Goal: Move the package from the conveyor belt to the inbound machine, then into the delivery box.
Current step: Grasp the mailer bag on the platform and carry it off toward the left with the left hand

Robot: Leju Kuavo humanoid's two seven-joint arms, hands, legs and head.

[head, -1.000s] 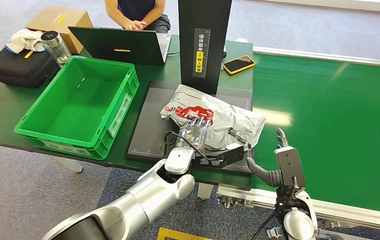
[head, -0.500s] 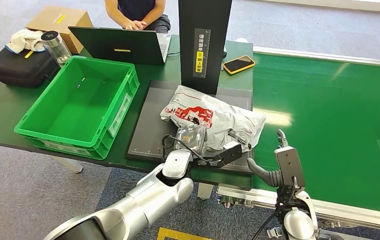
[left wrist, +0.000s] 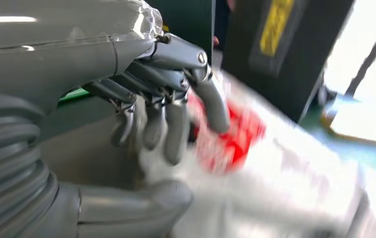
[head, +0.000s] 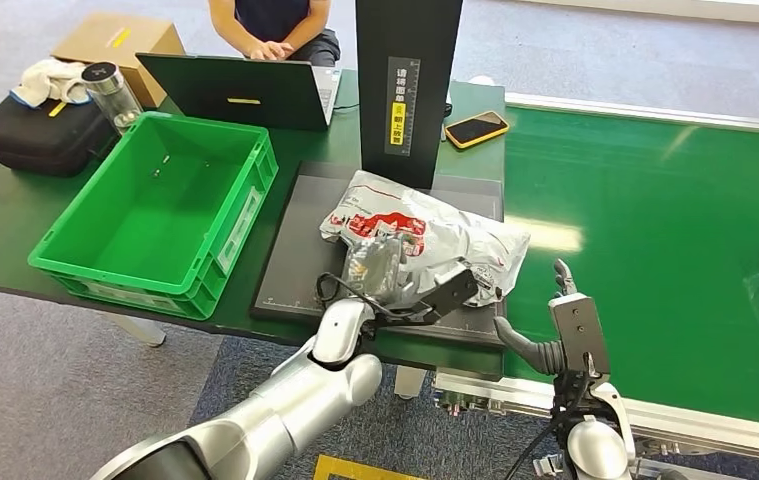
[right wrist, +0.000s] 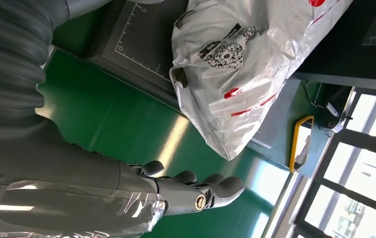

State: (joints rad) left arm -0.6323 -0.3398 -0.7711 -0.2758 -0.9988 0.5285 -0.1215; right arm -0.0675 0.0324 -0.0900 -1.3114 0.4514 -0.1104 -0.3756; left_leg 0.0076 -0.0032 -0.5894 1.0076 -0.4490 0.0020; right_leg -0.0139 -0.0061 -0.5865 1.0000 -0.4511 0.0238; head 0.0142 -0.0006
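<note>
Frame centre: package (head: pixel 425 237) on inbound machine (head: pixel 293 255) for scanning; left hand (head: pixel 375 262) fingers apart over it, grasp unclear; right hand (right wrist: pixel 195 191) open, idle.

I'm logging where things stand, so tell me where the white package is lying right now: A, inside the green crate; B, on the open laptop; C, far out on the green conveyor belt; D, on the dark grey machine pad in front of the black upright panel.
D: the white package lies on the dark grey pad, with the left robot hand over it; the green crate holds no package.
</note>
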